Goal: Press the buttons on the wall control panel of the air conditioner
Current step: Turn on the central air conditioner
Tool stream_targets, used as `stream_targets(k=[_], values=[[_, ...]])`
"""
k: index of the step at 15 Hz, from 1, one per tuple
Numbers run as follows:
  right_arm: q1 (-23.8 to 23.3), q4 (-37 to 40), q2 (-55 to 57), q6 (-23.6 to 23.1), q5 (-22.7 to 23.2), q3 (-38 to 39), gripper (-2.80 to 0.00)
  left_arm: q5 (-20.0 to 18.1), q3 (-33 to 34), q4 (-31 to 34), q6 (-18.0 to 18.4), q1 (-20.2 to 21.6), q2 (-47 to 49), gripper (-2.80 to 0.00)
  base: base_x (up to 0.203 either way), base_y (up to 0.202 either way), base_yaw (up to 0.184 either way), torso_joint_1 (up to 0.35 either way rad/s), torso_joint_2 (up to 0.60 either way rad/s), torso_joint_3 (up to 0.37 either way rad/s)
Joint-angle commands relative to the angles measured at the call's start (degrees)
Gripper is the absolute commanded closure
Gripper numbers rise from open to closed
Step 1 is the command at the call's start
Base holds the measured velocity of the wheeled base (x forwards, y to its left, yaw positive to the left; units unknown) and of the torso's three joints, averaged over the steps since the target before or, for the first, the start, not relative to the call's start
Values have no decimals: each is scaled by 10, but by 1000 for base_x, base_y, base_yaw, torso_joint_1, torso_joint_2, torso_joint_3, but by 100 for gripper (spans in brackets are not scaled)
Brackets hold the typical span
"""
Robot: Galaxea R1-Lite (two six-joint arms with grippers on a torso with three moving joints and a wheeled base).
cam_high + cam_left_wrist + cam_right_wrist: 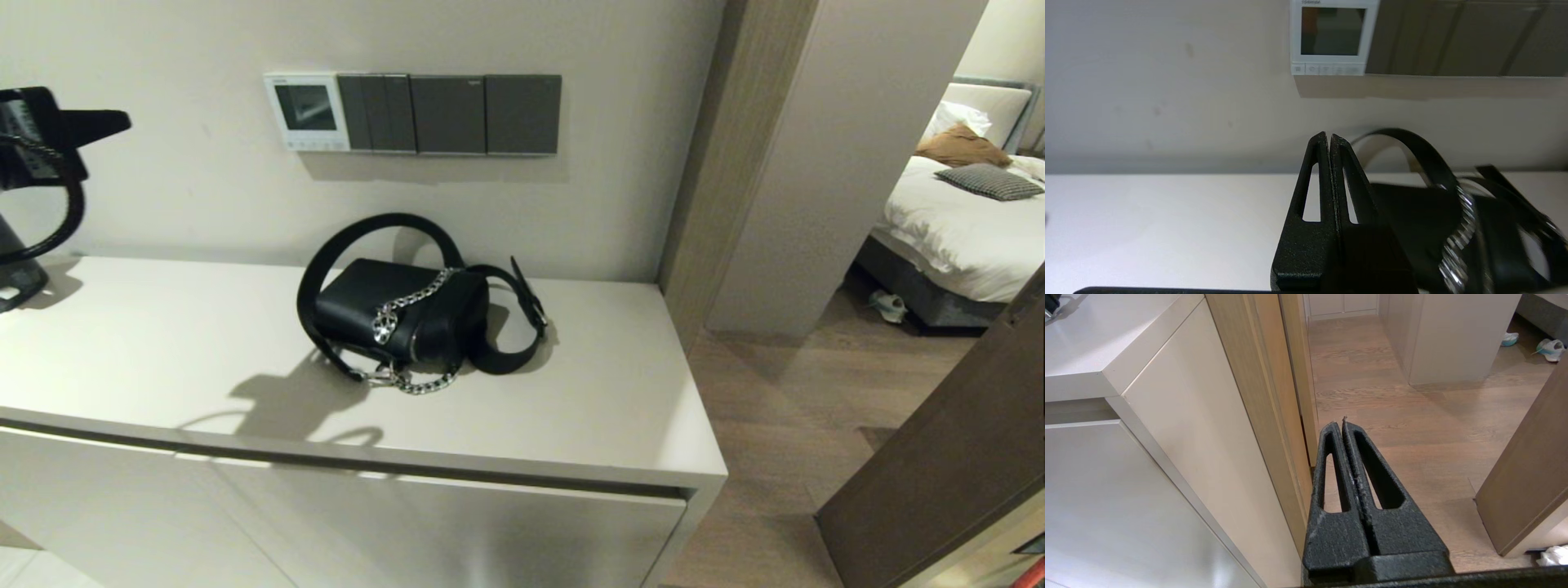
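Note:
The white wall control panel point(306, 110) with a dark screen hangs on the wall above the cabinet, and also shows in the left wrist view point(1333, 36). The buttons point(314, 144) are a row of tiny pale keys along its bottom edge point(1329, 69). My left gripper point(121, 122) is shut and empty. It is raised at the far left, well left of the panel and apart from the wall, pointing toward the wall point(1329, 135). My right gripper point(1340, 422) is shut and empty, low beside the cabinet's end, over the wood floor; it is out of the head view.
Three dark grey switch plates point(449, 114) adjoin the panel on its right. A black handbag point(400, 314) with a silver chain and looped strap lies on the white cabinet top point(163, 343) below them. A wooden door frame point(710, 163) and bedroom doorway are right.

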Motion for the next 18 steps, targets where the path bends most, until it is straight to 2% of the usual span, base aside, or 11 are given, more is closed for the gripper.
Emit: stream_targets(k=[1, 4, 8, 10, 18], values=[[0, 0, 0, 0, 0, 2, 0, -3, -50, -27, -5, -5, 137, 0, 0, 0, 0, 0, 0, 0], [0, 0, 0, 0, 0, 2, 0, -3, -88, -75, -32, -28, 195, 0, 0, 0, 0, 0, 0, 0], [0, 0, 0, 0, 0, 2, 0, 11, -134, -118, -45, -57, 261, 0, 0, 0, 0, 0, 0, 0], [0, 0, 0, 0, 0, 2, 0, 25, -141, -159, -48, -66, 287, 0, 0, 0, 0, 0, 0, 0], [0, 0, 0, 0, 0, 2, 0, 28, -178, -177, -55, -80, 325, 0, 0, 0, 0, 0, 0, 0]])
